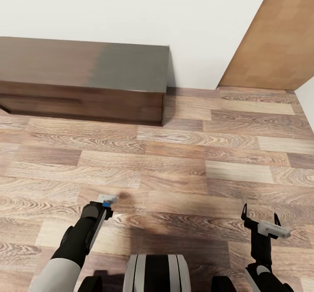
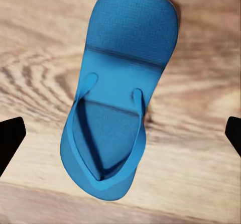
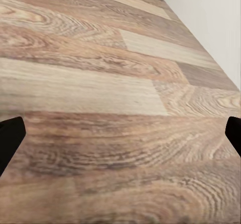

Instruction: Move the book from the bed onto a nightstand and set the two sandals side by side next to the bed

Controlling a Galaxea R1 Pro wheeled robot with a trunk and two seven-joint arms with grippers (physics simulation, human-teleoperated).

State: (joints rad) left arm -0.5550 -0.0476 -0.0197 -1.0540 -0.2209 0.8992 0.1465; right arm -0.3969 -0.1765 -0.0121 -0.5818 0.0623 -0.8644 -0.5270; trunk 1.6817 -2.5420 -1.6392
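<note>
Blue sandal point(image 2: 118, 93) lies on the wood-plank floor point(image 1: 187, 170) between the left gripper's point(image 2: 120, 138) spread fingertips, while the right gripper point(image 3: 120, 138) hovers open.

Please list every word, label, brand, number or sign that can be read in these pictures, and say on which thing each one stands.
None can be read. The blue sandal has a plain sole and plain straps, with no brand mark. The long dark brown bench, the wood-plank floor, the white wall and both arms carry no lettering or signs.
</note>
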